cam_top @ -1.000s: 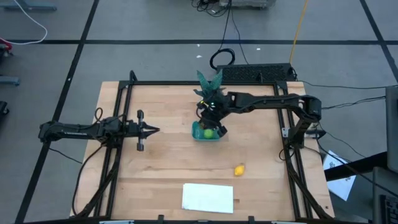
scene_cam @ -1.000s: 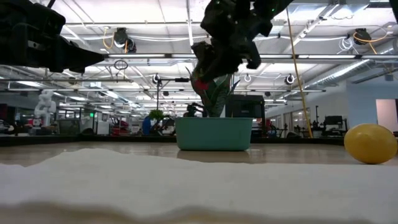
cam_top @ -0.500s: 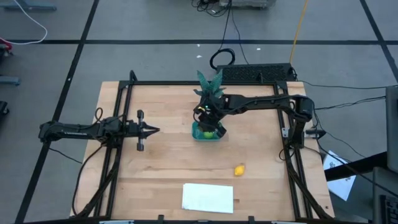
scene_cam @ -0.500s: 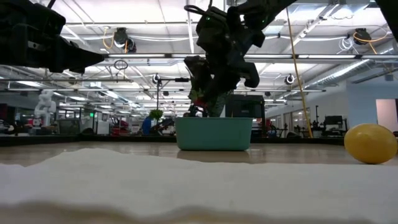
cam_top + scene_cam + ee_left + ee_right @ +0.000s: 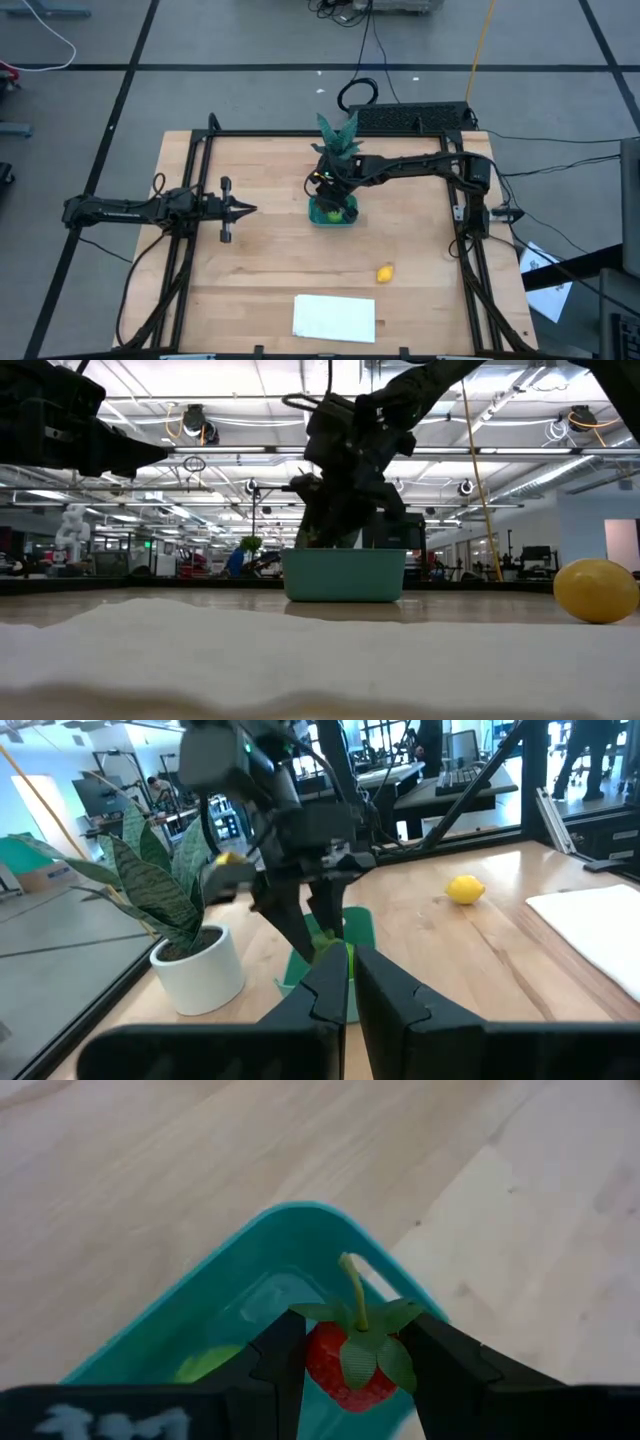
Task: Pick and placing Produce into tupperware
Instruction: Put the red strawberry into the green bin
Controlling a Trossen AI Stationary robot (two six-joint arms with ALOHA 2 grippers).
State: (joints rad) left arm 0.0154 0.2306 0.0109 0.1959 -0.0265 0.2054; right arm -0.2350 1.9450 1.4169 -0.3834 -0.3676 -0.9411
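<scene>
Teal-blue plastic forms the tupperware (image 5: pixel 332 213), the reference landmark on the wooden surface (image 5: pixel 270 270). The right gripper (image 5: pixel 352 1370) is positioned directly above the tupperware, with its fingers clamped on a red strawberry (image 5: pixel 345 1362), green leaves and stem uppermost. In the low view the fingertips reach down to about the rim of the tupperware (image 5: pixel 344 575); whether the strawberry is already below the rim cannot be determined. A lime-green fruit (image 5: pixel 207 1363) lies inside the tupperware. The yellow lemon (image 5: pixel 384 272) rests on the surface, well apart from the tupperware, towards the white sheet (image 5: pixel 334 317). A potted plant (image 5: pixel 337 133) stands just behind the tupperware. The left gripper (image 5: pixel 250 208) hangs well to the side of the tupperware, fingers closed on nothing.
</scene>
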